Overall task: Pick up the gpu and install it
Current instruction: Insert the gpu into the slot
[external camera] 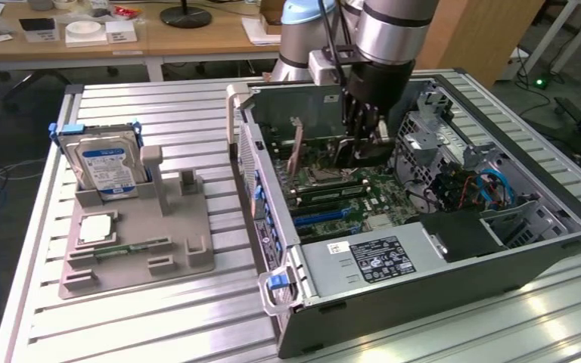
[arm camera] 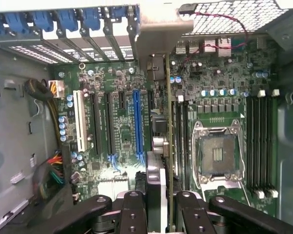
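My gripper (external camera: 361,144) reaches down into the open computer case (external camera: 532,257) and is shut on the gpu (external camera: 363,156), a thin dark card. In the wrist view the gpu (arm camera: 168,122) is seen edge-on between the two black fingers (arm camera: 133,209) of the gripper (arm camera: 159,207). It stands over the green motherboard (arm camera: 219,92), between the long blue slot (arm camera: 138,122) and the CPU socket (arm camera: 217,156). Its far end reaches toward the case's rear panel with the blue slot latches (arm camera: 68,19). Whether its edge sits in a slot I cannot tell.
On the slatted metal table (external camera: 119,318), at the exterior view's left, a grey holder (external camera: 160,234) carries a silver hard drive (external camera: 109,166) and a narrow green memory stick (external camera: 129,247). Inside the case are a power supply (external camera: 371,257), drive cages and coloured cables (external camera: 487,189).
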`<state>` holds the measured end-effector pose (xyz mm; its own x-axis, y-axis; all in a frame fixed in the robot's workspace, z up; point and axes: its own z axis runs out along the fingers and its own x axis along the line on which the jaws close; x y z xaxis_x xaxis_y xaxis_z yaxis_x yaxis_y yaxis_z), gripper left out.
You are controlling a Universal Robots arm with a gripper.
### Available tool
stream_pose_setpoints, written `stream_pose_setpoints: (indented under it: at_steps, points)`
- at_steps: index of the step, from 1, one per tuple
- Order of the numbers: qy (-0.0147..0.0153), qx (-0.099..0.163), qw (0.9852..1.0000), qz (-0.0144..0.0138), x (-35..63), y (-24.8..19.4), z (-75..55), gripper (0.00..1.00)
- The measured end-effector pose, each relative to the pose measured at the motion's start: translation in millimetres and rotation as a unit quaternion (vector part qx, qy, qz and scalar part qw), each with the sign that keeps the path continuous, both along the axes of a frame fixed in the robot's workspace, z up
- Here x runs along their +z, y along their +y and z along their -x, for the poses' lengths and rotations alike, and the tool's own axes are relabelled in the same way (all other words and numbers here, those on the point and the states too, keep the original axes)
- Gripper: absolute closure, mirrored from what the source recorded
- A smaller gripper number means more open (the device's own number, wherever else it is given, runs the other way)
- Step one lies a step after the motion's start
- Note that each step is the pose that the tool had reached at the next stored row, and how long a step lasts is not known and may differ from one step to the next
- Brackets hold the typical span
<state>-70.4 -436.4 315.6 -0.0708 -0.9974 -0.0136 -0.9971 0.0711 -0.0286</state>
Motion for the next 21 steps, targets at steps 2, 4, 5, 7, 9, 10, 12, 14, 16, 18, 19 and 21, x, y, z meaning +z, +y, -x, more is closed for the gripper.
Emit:
stream_pose_setpoints:
  at_steps: [2, 4, 5, 7, 9, 10, 12, 14, 16, 18, 19, 21]
  points:
    - [-0.0009, 0.002, 1.0, 0.0001, -2.6, 0.0, 2.2, 0.72]
    - [-0.0016, 0.002, 1.0, 0.0001, -5.9, 0.0, 5.3, 0.72]
    - [-0.002, 0.002, 1.0, 0.0, -7.7, 0.0, 6.7, 0.72]
    - [-0.0023, -0.003, 1.0, 0.0001, -11.4, -0.3, 7.6, 0.72]
    - [-0.0025, -0.013, 0.9999, 0.0001, -15.0, -0.7, 7.7, 0.72]
    - [-0.0025, -0.017, 0.9999, 0.0001, -16.6, -1.4, 7.6, 0.72]
    - [-0.0025, -0.018, 0.9998, 0.0002, -18.9, -4.1, 7.9, 0.72]
    - [-0.0025, -0.018, 0.9998, 0.0001, -20.3, -8.7, 7.9, 0.72]
    - [-0.0027, -0.013, 0.9999, -0.0001, -22.3, -10.4, 8.1, 0.72]
    - [-0.0026, -0.007, 1.0, 0.0, -25.7, -10.6, 8.9, 0.72]
    - [-0.0026, -0.003, 1.0, -0.0002, -27.5, -10.6, 9.6, 0.72]
    - [-0.0026, 0.005, 1.0, -0.0005, -30.7, -10.7, 10.7, 0.72]
